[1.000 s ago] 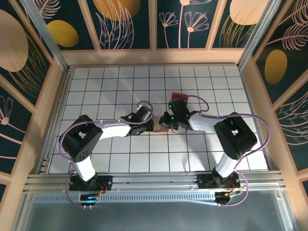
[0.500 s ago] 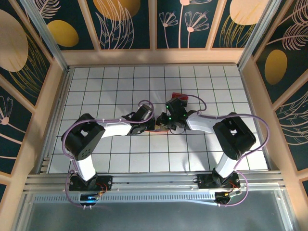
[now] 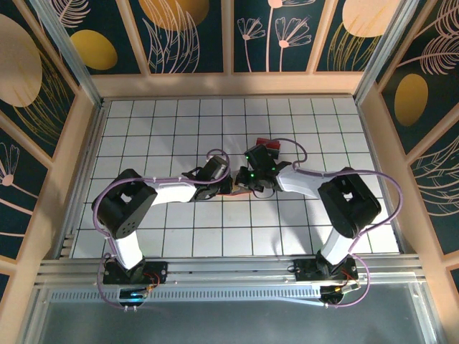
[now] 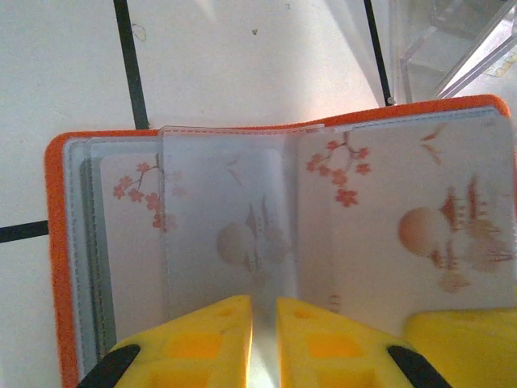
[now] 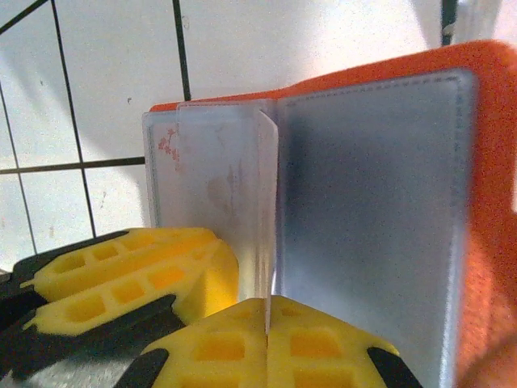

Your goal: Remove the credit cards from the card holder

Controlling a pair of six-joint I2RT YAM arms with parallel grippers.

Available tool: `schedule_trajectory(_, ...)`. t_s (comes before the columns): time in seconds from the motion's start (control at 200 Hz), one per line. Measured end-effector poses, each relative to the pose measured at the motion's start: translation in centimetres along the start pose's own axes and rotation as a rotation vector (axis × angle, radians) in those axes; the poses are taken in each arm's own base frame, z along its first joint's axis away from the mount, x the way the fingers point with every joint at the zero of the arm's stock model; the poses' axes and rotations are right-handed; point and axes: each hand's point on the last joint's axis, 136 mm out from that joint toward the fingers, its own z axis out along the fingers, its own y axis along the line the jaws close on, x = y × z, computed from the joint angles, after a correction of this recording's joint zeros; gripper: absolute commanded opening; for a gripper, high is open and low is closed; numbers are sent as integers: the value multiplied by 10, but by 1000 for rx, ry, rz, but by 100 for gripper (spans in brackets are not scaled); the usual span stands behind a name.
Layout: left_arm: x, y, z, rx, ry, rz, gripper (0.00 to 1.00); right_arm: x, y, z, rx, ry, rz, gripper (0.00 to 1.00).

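Note:
The orange card holder [image 4: 58, 242] lies open on the white tiles, between both grippers in the top view [image 3: 242, 192]. Its clear sleeves hold credit cards [image 4: 404, 218] printed with blossoms and a pagoda. My left gripper [image 4: 264, 323] is slightly open around an upright clear sleeve at the holder's near edge. My right gripper [image 5: 267, 323] is shut on the thin edge of another sleeve, beside the blue-grey inner panel [image 5: 363, 210]. A blossom card [image 5: 210, 178] shows left of that sleeve. The left gripper's yellow fingers [image 5: 137, 267] sit close beside the right gripper's.
A clear box [image 3: 264, 145] with red contents stands just beyond the holder; its corner [image 4: 452, 48] shows in the left wrist view. Wooden walls ring the tiled table [image 3: 143, 129]. The two wrists nearly touch at the table's middle.
The right wrist has stayed in about the same place. The left arm has barely moved, and the holder stays between the two grippers.

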Motion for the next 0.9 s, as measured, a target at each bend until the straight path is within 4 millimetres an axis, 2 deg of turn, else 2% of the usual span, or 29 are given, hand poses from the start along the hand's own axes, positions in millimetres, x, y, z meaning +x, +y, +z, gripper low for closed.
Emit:
schedule_trajectory(0.225, -10, 11, -1, -38, -34, -6, 20, -13, 2, -34, 41, -87, -53, 0)
schedule_trajectory(0.435, -18, 20, -6, -86, -68, 35, 28, -30, 12, -65, 49, -183, -132, 0)
schedule_trajectory(0.656, -34, 17, -21, -98, -128, 111, 36, -48, 20, -94, 53, -280, -298, 0)
schedule_trajectory(0.901, -56, 6, -46, -76, -207, 149, 47, -74, 9, -109, 134, -368, -488, 0)
